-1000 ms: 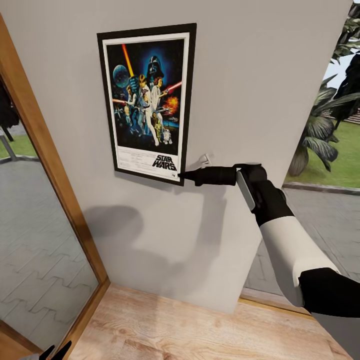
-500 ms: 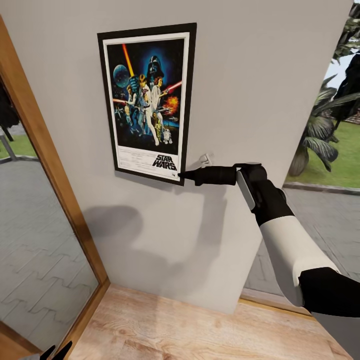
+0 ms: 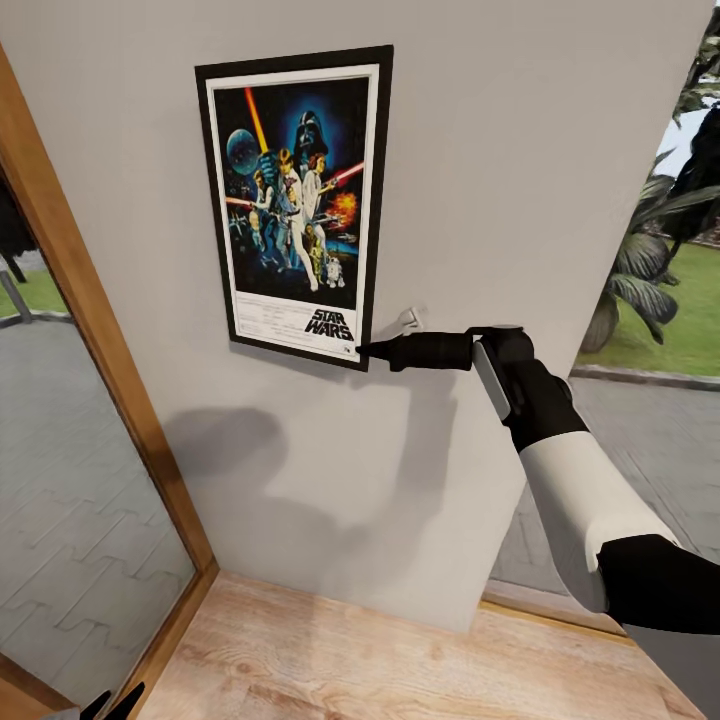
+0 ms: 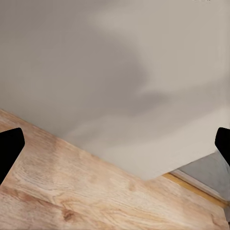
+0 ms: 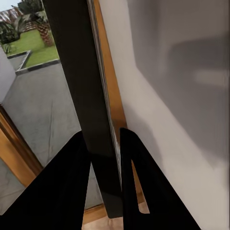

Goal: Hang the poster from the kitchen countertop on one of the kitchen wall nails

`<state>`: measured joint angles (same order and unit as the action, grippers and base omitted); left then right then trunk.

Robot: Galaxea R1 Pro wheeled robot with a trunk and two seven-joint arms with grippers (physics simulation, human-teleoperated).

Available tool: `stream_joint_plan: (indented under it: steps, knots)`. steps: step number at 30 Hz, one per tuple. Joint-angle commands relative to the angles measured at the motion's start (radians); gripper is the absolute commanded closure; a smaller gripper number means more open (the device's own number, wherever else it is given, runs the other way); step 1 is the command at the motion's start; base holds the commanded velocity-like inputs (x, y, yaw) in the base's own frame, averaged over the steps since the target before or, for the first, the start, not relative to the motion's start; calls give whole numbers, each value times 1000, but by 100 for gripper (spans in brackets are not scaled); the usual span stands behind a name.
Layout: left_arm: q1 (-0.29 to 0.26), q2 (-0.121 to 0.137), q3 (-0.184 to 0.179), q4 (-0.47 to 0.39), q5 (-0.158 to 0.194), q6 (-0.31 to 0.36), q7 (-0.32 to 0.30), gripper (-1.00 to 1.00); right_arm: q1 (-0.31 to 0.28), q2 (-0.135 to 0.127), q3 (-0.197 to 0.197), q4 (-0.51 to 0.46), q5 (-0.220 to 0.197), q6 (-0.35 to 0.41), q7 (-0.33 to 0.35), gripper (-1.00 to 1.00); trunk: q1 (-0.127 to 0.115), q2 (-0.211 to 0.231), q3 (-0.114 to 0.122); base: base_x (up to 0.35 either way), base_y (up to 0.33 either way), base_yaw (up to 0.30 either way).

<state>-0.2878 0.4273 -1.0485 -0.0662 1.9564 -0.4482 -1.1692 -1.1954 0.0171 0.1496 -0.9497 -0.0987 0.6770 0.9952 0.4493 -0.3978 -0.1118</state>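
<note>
The poster stands upright and just off the grey wall, with its Star Wars artwork, white border and black frame facing me. My right gripper is shut on its lower right corner. In the right wrist view the two fingers pinch the black frame edge. A small pale wall nail sticks out just right of that corner, above the gripper. My left gripper hangs low by the floor, open, with its fingertips wide apart and nothing between them. The kitchen countertop is out of view.
A wooden-framed glass door runs down the left, with paving outside. Light wooden floor lies below the wall. To the right, the wall ends at an opening onto plants and lawn.
The poster and the right gripper keep the same place. Only the door frame and floor at the left have slid slightly in the picture, a small camera shift.
</note>
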Motion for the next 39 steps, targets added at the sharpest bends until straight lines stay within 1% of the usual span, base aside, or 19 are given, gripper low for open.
stream_joint_plan:
  steps: [1, 25, 39]
  knots:
    - [-1, 1, -8, -1, 9, -4, -1, -100, -1, 0, 1, 0, -10, 10, -3, 100, 1, -2, -2, 59, 0, 0]
    - [-1, 1, -8, -1, 9, -4, -1, -100, -1, 0, 1, 0, -10, 10, -1, 100, 1, -2, -2, 6, 0, 0]
    - [-1, 1, -8, -1, 9, -4, -1, -100, -1, 0, 1, 0, -10, 9, -1, 100, 1, -2, -2, 39, 0, 0]
